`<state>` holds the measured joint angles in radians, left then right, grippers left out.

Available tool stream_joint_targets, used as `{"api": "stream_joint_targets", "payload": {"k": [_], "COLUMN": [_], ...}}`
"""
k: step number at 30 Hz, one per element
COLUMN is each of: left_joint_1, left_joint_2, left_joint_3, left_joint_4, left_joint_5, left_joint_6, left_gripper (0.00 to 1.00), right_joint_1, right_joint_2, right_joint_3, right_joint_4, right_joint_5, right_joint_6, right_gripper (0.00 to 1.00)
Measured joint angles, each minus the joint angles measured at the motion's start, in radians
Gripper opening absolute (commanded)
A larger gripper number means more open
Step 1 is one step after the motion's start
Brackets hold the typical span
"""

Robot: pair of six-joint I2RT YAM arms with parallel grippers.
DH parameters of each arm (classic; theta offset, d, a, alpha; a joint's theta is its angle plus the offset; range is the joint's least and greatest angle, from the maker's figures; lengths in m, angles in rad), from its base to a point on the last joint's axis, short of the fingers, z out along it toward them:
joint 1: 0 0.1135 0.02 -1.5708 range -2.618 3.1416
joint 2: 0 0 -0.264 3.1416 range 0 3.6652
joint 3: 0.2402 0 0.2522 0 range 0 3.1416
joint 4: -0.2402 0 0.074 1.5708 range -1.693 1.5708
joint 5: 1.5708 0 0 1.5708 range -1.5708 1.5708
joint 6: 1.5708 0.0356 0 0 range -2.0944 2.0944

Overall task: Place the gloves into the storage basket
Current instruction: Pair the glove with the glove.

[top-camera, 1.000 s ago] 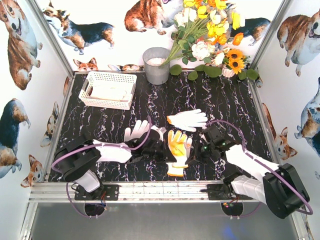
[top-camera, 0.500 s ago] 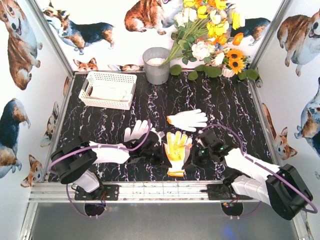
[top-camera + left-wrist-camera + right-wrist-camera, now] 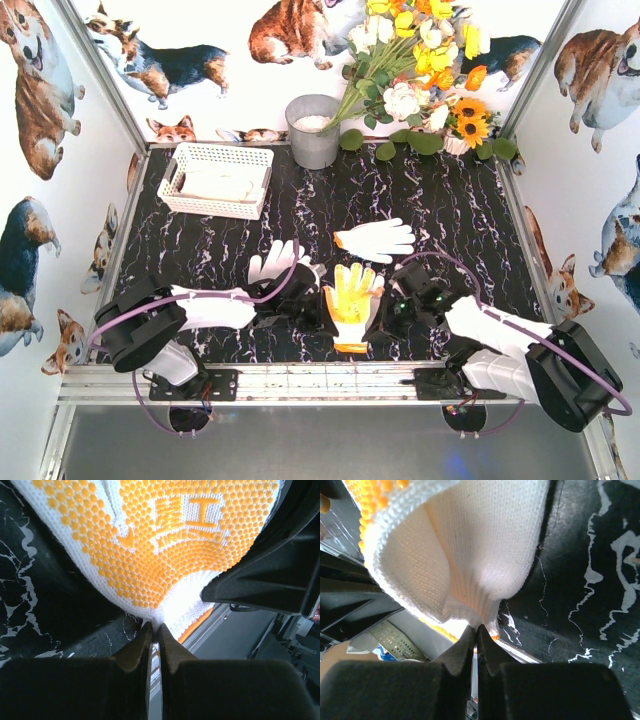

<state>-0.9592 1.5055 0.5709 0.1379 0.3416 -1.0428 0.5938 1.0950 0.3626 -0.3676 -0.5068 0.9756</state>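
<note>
A glove with a yellow-dotted palm (image 3: 353, 297) lies between my two grippers near the front middle of the table. My left gripper (image 3: 328, 312) is shut on its left cuff edge; the left wrist view shows the dotted palm (image 3: 165, 545) pinched at the tips (image 3: 155, 627). My right gripper (image 3: 378, 318) is shut on the right cuff edge, where the white knit back (image 3: 470, 555) bunches at the tips (image 3: 476, 628). One white glove (image 3: 375, 238) lies behind, another (image 3: 275, 262) lies left. The storage basket (image 3: 178, 190) stands at the back left with a white glove (image 3: 225, 183) inside.
A grey metal bucket (image 3: 313, 130) stands at the back centre, beside a bunch of flowers (image 3: 425, 80) at the back right. The metal rail (image 3: 330, 382) runs along the table's near edge, close to the held glove.
Both grippers have shifted a little toward the near edge, the right one also leftward, and the dotted glove has moved with them. The other gloves lie as before.
</note>
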Motion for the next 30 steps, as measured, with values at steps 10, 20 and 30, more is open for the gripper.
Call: {"api": "stream_joint_targets", "payload": {"k": [10,20,30], "left_joint_1": [0.0,-0.013,-0.1], "left_joint_2": [-0.056,-0.154,0.021], "left_joint_3": [0.046,0.137,0.138], "left_joint_4": [-0.192,-0.193,-0.012], "left_joint_5": [-0.093,-0.12,-0.035], "left_joint_6": [0.127,0.259,0.252], "left_gripper": [0.37,0.38,0.28], "right_joint_1": [0.0,-0.09,-0.114], "right_joint_2": [-0.049,-0.17,-0.079], "right_joint_3": [0.066,0.187,0.092], "right_joint_4": [-0.149,-0.235,-0.013], "right_joint_5": [0.071,0.166,0.191], "right_joint_6": [-0.036,-0.063,0.04], "right_gripper": [0.47,0.55,0.56]}}
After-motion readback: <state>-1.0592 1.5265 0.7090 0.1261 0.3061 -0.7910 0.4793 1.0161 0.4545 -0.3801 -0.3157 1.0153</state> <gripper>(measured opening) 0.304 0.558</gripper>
